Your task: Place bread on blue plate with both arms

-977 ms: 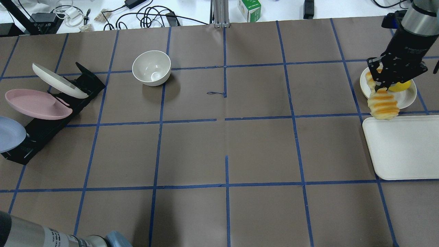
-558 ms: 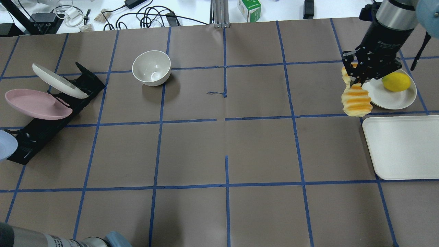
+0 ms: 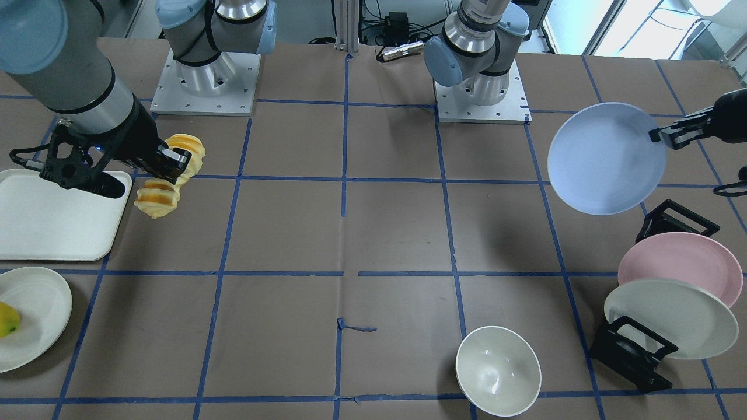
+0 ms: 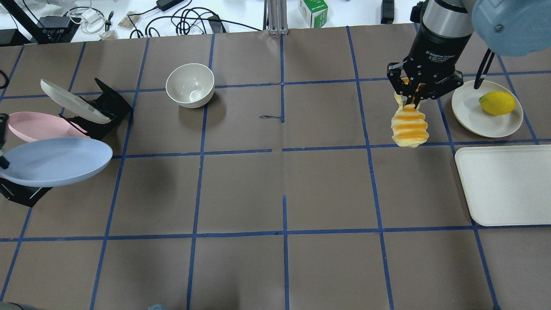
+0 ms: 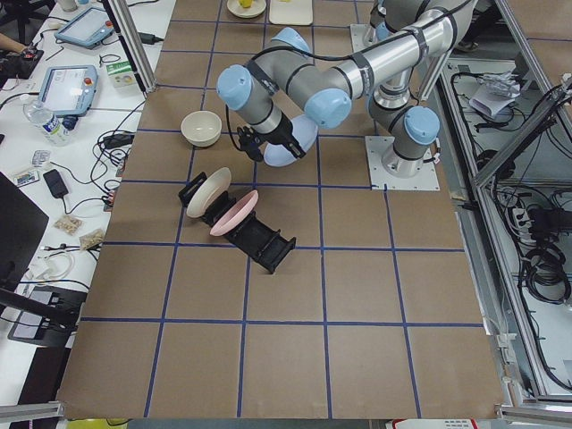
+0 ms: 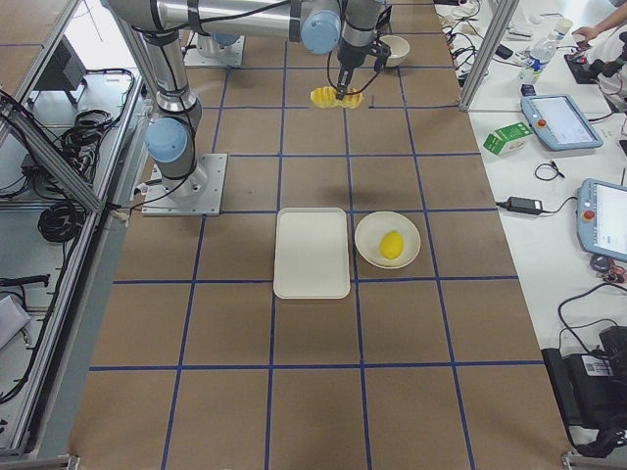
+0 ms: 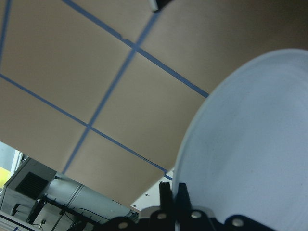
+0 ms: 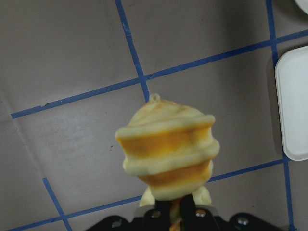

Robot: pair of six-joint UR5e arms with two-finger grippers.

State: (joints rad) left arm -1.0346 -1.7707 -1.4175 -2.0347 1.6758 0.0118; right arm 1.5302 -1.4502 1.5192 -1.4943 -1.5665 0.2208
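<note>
My right gripper (image 4: 413, 98) is shut on the middle of the bread (image 4: 409, 128), a ridged yellow-orange loaf that hangs from it above the table, left of the lemon plate. The bread also shows in the front view (image 3: 156, 200) and the right wrist view (image 8: 166, 153). My left gripper (image 3: 662, 135) is shut on the rim of the blue plate (image 3: 607, 157) and holds it tilted in the air beside the black rack. The plate shows at the left of the overhead view (image 4: 56, 161) and fills the lower right of the left wrist view (image 7: 255, 144).
A black rack (image 4: 109, 103) at the left holds a pink plate (image 4: 36, 125) and a cream plate (image 4: 73, 101). A white bowl (image 4: 190, 85) stands at the back. A cream plate (image 4: 473, 118) with a lemon (image 4: 497, 102) and a white tray (image 4: 508, 185) are at the right.
My right gripper has carried the bread left, off the lemon plate and away from the tray. My left gripper has lifted the blue plate off the rack and swung it toward the table's middle.
</note>
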